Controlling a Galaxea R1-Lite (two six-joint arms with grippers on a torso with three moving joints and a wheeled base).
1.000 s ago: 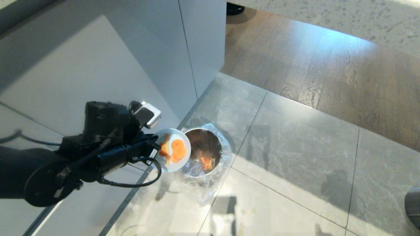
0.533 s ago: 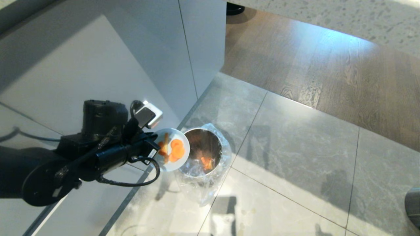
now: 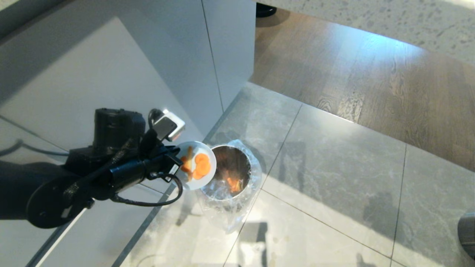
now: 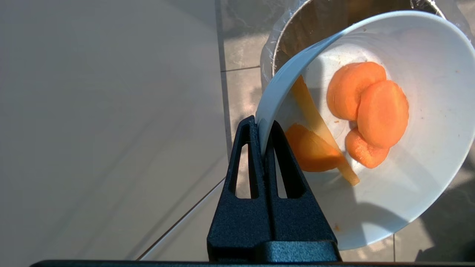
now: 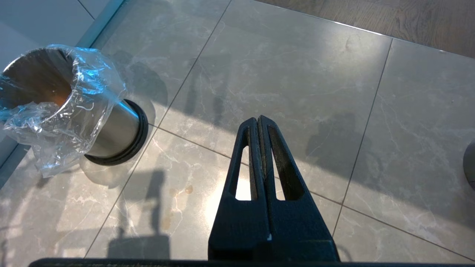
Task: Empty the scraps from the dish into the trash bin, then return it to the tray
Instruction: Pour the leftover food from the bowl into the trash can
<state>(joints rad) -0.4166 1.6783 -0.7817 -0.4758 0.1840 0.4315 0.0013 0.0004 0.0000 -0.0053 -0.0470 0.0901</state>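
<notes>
Dish (image 4: 426,178), tipped by the trash bin (image 3: 230,174), has its rim pinched in the left tool (image 4: 264,128). Only the right wrist view shows the right tool (image 5: 258,120), pressed together over the floor (image 5: 297,74).

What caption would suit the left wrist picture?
Left gripper pinches the tilted dish by its rim, scraps inside, above the trash bin.
</notes>
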